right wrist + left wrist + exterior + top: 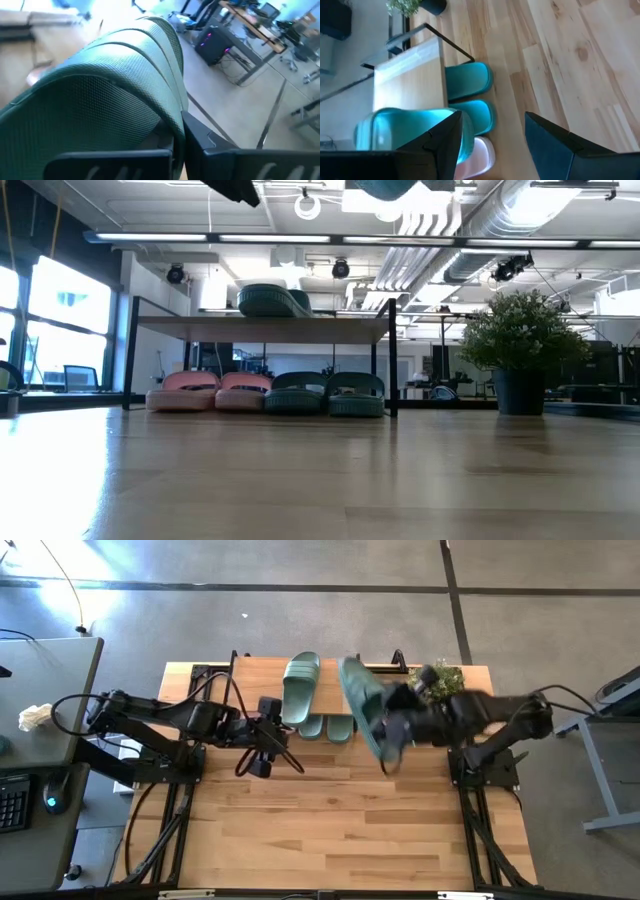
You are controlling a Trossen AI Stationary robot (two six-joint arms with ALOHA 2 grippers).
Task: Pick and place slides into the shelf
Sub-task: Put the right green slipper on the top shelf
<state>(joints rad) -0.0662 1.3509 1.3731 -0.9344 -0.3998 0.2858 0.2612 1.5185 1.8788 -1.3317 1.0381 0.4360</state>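
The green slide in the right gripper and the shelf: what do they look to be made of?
The green slide held by the right gripper looks like matte moulded rubber or foam: fine dimpled texture, ribbed strap, no shine. The shelf seems to have a light wooden plank top, with grain visible from above, on thin black legs, probably painted metal.

Table (330, 830): pale wood planks, visible grain, smooth satin sheen.
Shelf (262, 328): light wood plank top, thin matt black metal frame.
Green slide (125, 95) in the right arm's fingers: matt rubber, fine dotted texture, ribbed strap.
Pink slides (212, 391) under shelf: matt rubber, ribbed.
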